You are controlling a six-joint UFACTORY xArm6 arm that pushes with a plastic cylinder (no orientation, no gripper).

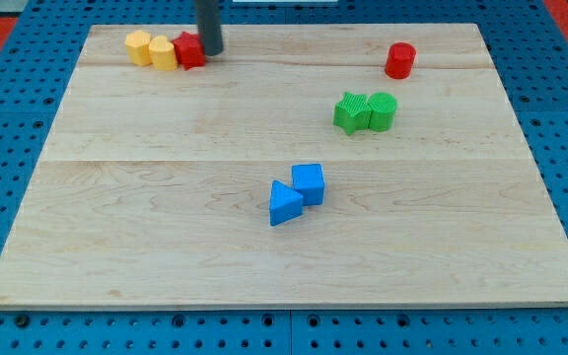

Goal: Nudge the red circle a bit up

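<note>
The red circle (pixel 399 60), a short red cylinder, stands near the view's top right of the wooden board (pixel 166 217). My tip (pixel 210 52) is far to its left, at the view's top, touching the right side of a red star-like block (pixel 188 49). The rod comes down from the top edge of the view. The red circle stands alone, apart from every other block.
Two yellow blocks (pixel 139 46) (pixel 163 52) sit in a row left of the red block. A green star (pixel 351 112) and a green cylinder (pixel 382 110) touch each other below the red circle. A blue triangle (pixel 284 203) and a blue cube (pixel 308 183) touch near the middle.
</note>
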